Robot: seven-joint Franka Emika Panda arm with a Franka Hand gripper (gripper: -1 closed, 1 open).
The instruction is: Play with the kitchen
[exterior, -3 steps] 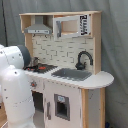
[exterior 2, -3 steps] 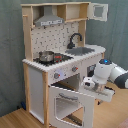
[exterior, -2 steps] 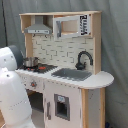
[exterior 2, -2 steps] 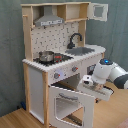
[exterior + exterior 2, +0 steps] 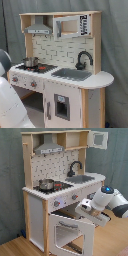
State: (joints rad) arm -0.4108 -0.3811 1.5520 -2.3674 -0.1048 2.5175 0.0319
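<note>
My claw (image 5: 86,207) (open) hovers beside the white-and-pale-wood toy kitchen (image 5: 55,183); its square windowed oven door (image 5: 72,232) hangs open, a small shiny round pot (image 5: 46,184) on top.

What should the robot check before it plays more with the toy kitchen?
1. Oven door open: ok, it hangs open in the second exterior view.
2. Pot on the stove: ok.
3. Sink empty: ok, nothing shows inside.
4. Microwave door shut: not ok, swung open.
5. Arm close to the oven door: ok.
6. Pincer open: ok.
</note>
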